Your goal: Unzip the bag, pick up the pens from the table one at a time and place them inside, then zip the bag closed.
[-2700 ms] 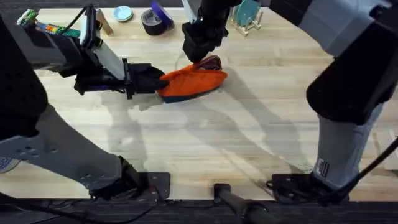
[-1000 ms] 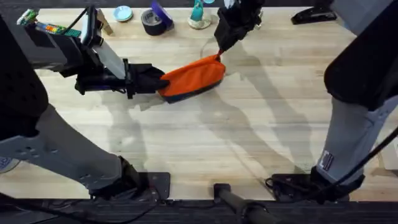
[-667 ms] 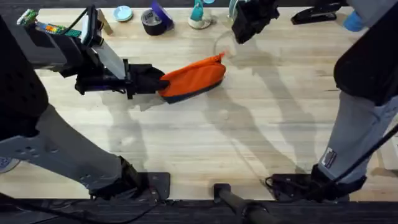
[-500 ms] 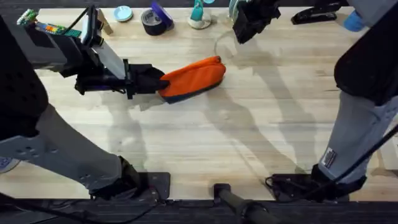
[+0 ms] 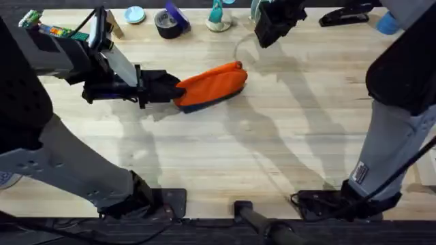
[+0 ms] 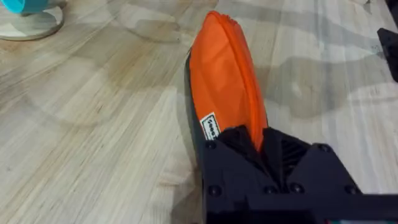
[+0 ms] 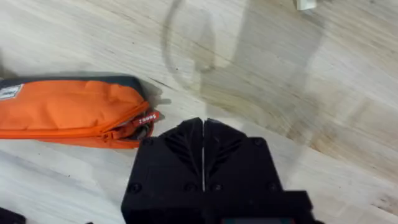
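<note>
Your orange pencil pouch lies on the wooden table, a little left of centre and toward the far side, its long axis running left to right with the right end angled slightly farther away. Its dark navy underside shows along the near edge. From the left wrist camera you see the zipper seam running along the pouch's top ridge, and a small white label on its side.

Your left gripper reaches in from the left and is clamped on the pouch's left end; in the left wrist view the orange fabric is pinched between the black fingers.

Your right gripper hangs above the table just beyond and to the right of the pouch's right end, apart from it. In the right wrist view its two black fingers are pressed together with nothing between them, and the pouch's right end lies nearby, with a small red zipper pull tab hanging off that end.

Along the far edge of the table you have a roll of dark tape, a small round light-blue lid and a teal object on a pale round base.
</note>
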You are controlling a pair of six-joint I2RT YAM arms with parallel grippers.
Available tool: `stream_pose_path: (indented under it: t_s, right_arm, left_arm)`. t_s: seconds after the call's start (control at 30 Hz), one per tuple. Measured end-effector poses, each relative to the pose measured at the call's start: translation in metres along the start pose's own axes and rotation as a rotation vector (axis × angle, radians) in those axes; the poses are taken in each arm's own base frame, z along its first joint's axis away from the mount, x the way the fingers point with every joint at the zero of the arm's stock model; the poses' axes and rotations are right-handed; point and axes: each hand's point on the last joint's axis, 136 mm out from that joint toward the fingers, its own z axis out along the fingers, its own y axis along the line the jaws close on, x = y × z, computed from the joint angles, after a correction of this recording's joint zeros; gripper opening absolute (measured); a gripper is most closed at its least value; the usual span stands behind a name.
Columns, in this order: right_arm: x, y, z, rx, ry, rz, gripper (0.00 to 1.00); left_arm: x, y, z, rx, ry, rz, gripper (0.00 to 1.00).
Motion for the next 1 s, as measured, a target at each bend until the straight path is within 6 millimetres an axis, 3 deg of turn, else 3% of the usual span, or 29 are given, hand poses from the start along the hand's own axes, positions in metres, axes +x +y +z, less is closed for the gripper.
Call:
stream_pose_path:
  t_s: [0.43,0.47,0.67,0.73,1.0]
  right_arm:
    - [0.000,0.000,0.000,0.000,0.000,-0.003,0.033]
    - [0.000,0.000,0.000,0.000,0.000,-0.001,0.079]
    - [0.000,0.000,0.000,0.000,0.000,-0.003,0.941]
    - [0.000,0.000,0.000,0.000,0.000,-0.001,0.990]
    - [-0.008,0.001,-0.012,0.001,-0.032,0.003,0.996]
  left_arm:
    - [0.000,0.000,0.000,0.000,0.000,0.000,0.041]
    - [0.000,0.000,0.000,0.000,0.000,0.000,0.041]
    - [0.000,0.000,0.000,0.000,0.000,0.000,0.041]
    - [0.000,0.000,0.000,0.000,0.000,0.000,0.041]
    - [0.000,0.000,0.000,0.000,0.000,0.000,0.041]
